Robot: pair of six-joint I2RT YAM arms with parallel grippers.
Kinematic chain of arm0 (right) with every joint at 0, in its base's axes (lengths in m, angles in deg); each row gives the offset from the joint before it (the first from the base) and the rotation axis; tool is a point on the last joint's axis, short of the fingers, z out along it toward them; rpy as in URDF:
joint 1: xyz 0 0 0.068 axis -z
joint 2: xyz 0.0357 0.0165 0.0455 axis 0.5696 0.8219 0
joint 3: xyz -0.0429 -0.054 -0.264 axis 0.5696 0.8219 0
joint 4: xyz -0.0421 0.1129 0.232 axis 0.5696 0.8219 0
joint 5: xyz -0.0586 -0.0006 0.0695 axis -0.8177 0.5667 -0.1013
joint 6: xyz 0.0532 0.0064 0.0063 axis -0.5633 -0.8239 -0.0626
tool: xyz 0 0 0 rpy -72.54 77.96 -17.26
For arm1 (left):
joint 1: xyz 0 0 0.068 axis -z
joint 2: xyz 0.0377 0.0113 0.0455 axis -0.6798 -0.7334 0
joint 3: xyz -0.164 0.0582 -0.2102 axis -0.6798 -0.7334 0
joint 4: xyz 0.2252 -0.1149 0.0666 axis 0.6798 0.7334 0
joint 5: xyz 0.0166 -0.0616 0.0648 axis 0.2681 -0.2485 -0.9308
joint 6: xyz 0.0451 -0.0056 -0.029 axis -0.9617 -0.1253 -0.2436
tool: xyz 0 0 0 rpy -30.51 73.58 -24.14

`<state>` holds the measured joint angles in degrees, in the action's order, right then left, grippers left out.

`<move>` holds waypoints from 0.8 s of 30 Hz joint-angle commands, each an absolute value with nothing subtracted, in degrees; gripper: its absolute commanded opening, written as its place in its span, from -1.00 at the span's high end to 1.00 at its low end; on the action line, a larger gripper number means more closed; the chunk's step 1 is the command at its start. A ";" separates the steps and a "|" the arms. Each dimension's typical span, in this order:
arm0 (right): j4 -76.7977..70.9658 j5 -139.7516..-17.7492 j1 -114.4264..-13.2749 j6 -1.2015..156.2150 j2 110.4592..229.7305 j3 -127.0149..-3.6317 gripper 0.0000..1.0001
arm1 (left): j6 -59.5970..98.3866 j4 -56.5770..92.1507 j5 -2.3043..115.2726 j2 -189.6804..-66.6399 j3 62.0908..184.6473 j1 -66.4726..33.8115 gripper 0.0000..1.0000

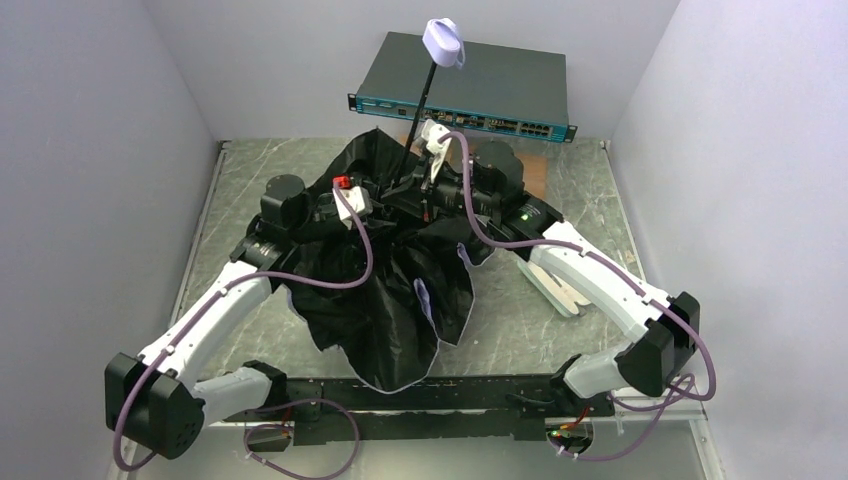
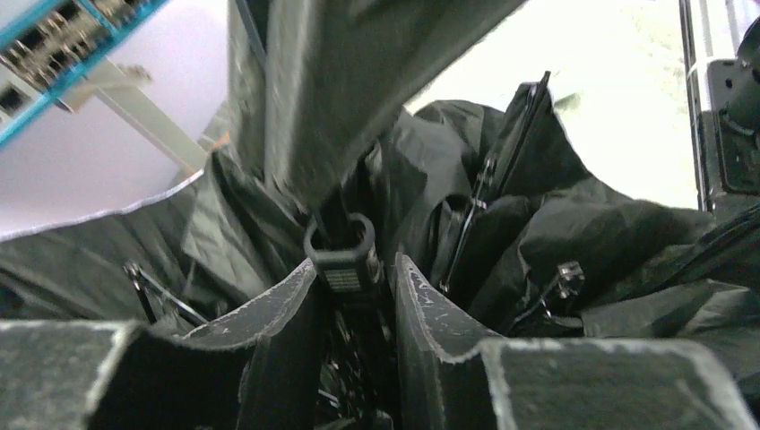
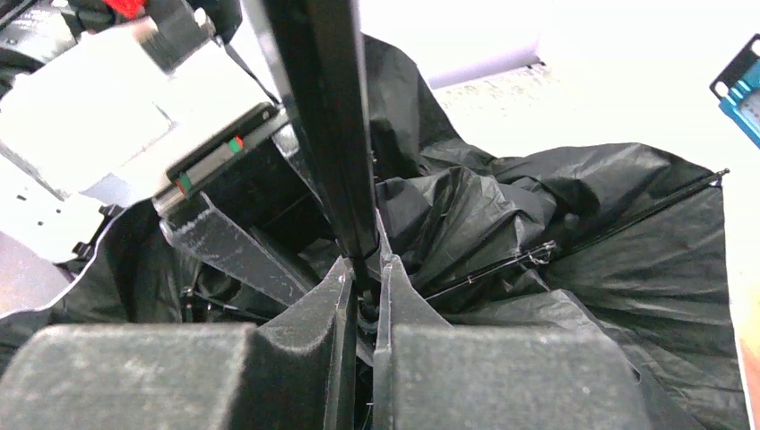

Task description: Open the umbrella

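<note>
The umbrella is held part-spread over the table, its black lining (image 1: pixel 390 300) facing up with a pale edge showing. Its thin black shaft (image 1: pixel 425 95) rises tilted toward the back, with the pale lavender handle (image 1: pixel 443 42) on top. My left gripper (image 1: pixel 385 205) sits in the folds, part-open at the black runner (image 2: pixel 341 255) round the shaft; its fingers (image 2: pixel 417 296) flank it. My right gripper (image 1: pixel 418 185) is shut on the shaft (image 3: pixel 327 134) just above the canopy, its fingertips (image 3: pixel 390 278) nearly together. Ribs (image 3: pixel 574 237) show among the fabric.
A network switch (image 1: pixel 470 85) stands at the back wall behind the handle. A brown flat piece (image 1: pixel 537 172) lies behind my right arm, and a pale strip (image 1: pixel 555 290) lies under its forearm. White walls close in the table left, right and back.
</note>
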<state>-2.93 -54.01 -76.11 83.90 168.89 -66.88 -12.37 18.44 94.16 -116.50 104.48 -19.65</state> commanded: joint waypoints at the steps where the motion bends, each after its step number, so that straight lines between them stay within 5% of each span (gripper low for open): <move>1: -17.92 -53.86 -74.97 77.98 163.39 -73.31 1.00 | -19.08 30.35 88.00 -120.58 100.78 -23.77 0.28; 8: -17.53 -53.66 -74.85 78.61 162.59 -72.97 1.00 | -19.82 30.48 90.41 -121.21 100.15 -25.21 0.30; 12: -14.52 -54.04 -74.93 80.90 162.47 -71.77 1.00 | -17.91 27.97 94.83 -116.68 102.38 -24.07 -0.15; 20: -13.41 -51.98 -75.14 82.14 162.34 -68.15 1.00 | -11.89 27.13 89.52 -115.48 112.93 -16.85 -0.46; 24: -12.85 -51.53 -75.15 83.03 162.15 -67.25 1.00 | -9.13 24.55 89.14 -114.68 114.34 -16.03 -0.45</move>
